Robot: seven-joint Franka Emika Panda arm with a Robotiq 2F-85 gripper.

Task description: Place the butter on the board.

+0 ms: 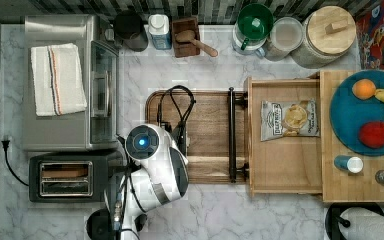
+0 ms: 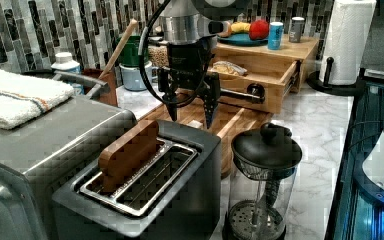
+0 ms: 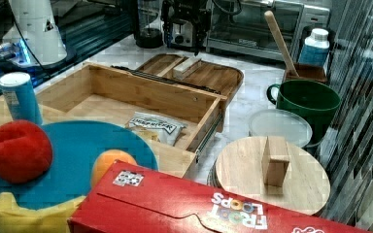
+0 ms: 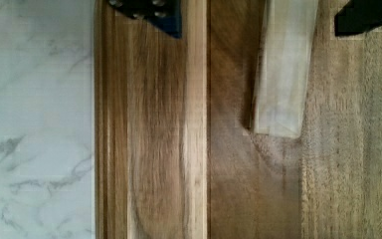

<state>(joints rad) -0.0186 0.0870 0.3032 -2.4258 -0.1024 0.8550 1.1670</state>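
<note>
The butter (image 4: 283,69), a pale rectangular stick, lies flat on the dark walnut board (image 4: 154,149). My gripper (image 4: 263,20) hangs open just above it, one black finger on each side, and neither finger touches the stick. In the left view the gripper (image 2: 190,120) stands over the board (image 2: 235,120) just behind the toaster, with a bit of the butter (image 2: 195,123) below its tips. In the right view the butter (image 3: 187,68) rests on the board (image 3: 218,75) beneath the gripper (image 3: 183,43). In the top view my arm covers part of the board (image 1: 210,115).
A toaster (image 2: 145,180) and a French press (image 2: 265,165) stand close to the board. A toaster oven (image 1: 65,85) is at the top view's left. An open wooden drawer (image 1: 285,175) holding a chip bag (image 1: 287,120) adjoins the board. Jars and a green pitcher (image 1: 254,25) line the wall.
</note>
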